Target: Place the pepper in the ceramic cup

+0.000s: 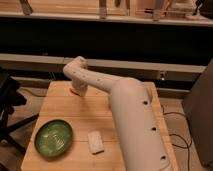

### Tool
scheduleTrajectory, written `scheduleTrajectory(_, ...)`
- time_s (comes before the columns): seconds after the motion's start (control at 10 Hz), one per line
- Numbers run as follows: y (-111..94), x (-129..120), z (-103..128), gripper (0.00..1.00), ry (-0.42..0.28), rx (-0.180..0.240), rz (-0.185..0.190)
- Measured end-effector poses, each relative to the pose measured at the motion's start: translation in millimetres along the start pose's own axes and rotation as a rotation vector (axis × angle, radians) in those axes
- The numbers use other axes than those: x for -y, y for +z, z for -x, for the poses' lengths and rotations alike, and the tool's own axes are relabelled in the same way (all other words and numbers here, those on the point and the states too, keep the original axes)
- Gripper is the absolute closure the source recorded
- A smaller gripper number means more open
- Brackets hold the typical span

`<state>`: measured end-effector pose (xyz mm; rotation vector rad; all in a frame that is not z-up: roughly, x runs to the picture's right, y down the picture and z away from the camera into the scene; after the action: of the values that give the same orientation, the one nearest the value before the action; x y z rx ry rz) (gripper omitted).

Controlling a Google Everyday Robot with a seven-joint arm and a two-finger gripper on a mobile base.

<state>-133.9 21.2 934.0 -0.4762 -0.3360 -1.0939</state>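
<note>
My white arm reaches from the lower right across the wooden table to its far left part. The gripper points down there, just above the tabletop. A small orange-red thing, likely the pepper, shows at the gripper's lower left edge, mostly hidden by it. I cannot tell whether it is held or lying on the table. No ceramic cup is in view; it may be hidden behind the arm.
A green bowl sits at the table's near left corner. A white sponge-like block lies to its right, close to my arm's base. A black chair stands left of the table. A dark shelf wall runs behind.
</note>
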Motion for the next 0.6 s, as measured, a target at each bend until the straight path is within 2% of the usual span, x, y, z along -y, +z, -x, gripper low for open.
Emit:
scheduleTrajectory(0.1,-6,5,-1,0.78,-0.025,-0.006,-0.024)
scheduleTrajectory(0.2,-12,12,-6,0.68,-0.081,-0.009,-0.077)
scheduleTrajectory(0.4,-20,15,-17,0.47,-0.216,-0.008,-0.145)
scheduleTrajectory(0.5,-23,18,-18,0.38,-0.314,-0.009,-0.163)
scheduleTrajectory(0.6,-27,22,-17,0.26,-0.456,-0.006,-0.164)
